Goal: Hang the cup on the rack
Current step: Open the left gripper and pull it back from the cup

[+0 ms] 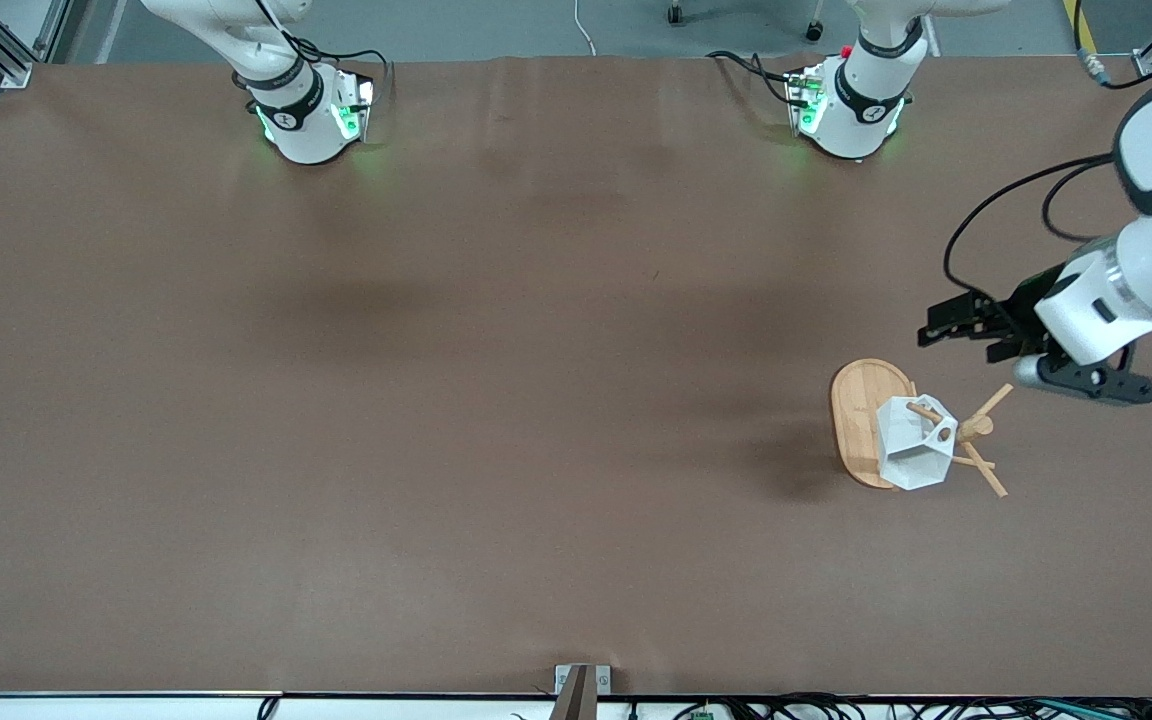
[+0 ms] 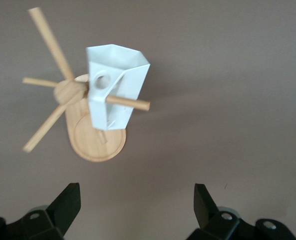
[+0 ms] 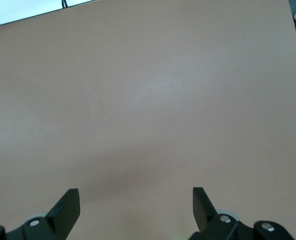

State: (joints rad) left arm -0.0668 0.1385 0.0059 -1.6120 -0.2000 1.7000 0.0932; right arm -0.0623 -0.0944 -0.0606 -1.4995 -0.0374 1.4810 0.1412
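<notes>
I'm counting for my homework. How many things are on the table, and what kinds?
Cup: 1, white, hanging on a peg
Rack: 1, wooden
Total: 2

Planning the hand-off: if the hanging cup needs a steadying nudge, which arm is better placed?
Left. Its open gripper is up beside the rack, where the cup hangs on a peg. The right gripper, open, sees only bare table.

White arms, black grippers, cables
</notes>
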